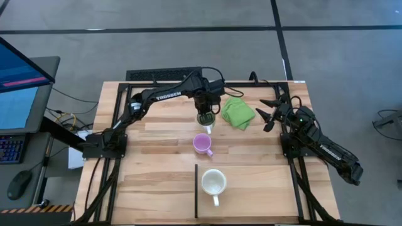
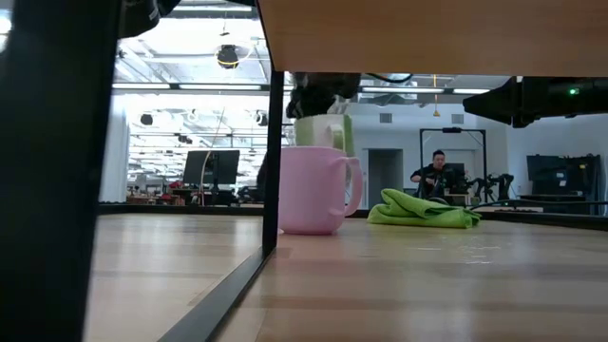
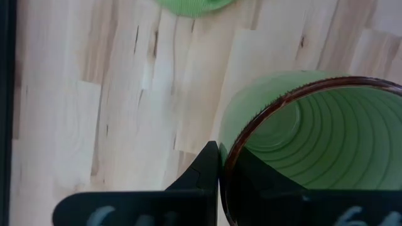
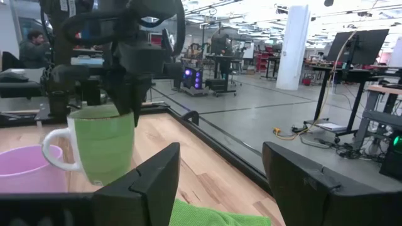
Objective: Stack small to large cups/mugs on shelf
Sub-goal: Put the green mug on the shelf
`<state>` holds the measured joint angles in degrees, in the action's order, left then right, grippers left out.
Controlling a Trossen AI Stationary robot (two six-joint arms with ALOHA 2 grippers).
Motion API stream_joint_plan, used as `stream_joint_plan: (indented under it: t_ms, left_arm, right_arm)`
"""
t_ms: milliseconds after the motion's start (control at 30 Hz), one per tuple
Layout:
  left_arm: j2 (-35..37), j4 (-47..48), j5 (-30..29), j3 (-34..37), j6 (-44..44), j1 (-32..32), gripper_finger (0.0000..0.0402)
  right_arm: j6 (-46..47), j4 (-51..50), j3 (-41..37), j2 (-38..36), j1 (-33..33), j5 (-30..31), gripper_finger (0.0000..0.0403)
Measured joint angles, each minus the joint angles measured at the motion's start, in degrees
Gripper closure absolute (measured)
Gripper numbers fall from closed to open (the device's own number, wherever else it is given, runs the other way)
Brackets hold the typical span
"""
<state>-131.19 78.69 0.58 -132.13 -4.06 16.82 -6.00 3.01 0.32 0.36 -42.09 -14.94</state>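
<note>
My left gripper (image 1: 205, 112) is shut on the green mug (image 1: 205, 119) at the table's middle far part, just left of the green cloth. The mug also shows in the right wrist view (image 4: 103, 147) with a pale handle (image 4: 53, 147). The light purple mug (image 1: 201, 144) stands upright on its base nearer, and the white mug (image 1: 213, 183) stands upright near the front. It is just right of the thin black strip (image 1: 196, 191) that marks the shelf (image 1: 251, 194). My right gripper (image 1: 267, 115) is open and empty, right of the cloth. My left gripper holds the green mug by its rim (image 3: 227, 157), with one finger (image 3: 206, 168) outside the wall and the other inside the mug. The fingers come from above, pointing down (image 4: 132, 103). The mug hangs upright below them; in the low view (image 2: 323, 131) it stands higher than the purple mug.
A crumpled green cloth (image 1: 237, 113) lies on the table between the two grippers. The left arm reaches across the far left part of the table. Bare wood lies at the left and right of the mugs. A person (image 2: 435, 171) shows in the room far behind.
</note>
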Motion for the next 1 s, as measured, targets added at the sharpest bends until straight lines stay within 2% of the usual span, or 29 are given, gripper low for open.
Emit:
stream_joint_plan:
  t_ms: [433, 667, 1000]
  left_arm:
    - [-3.14, 1.08, -1.31, -0.18, 0.68, -0.1, 0.0398]
    - [-3.48, -0.46, -2.0, -0.18, 1.08, -0.16, 0.036]
    - [-3.5, -0.17, -1.9, -0.18, 1.63, -0.16, 0.0353]
  right_arm:
    - [0.0, -0.01, 0.0, 0.09, 0.04, -0.01, 0.0154]
    - [0.0, -0.02, 0.0, 0.0, 0.04, 0.0, 0.0154]
    - [0.0, 0.0, 0.0, 0.0, 0.04, 0.0, 0.0154]
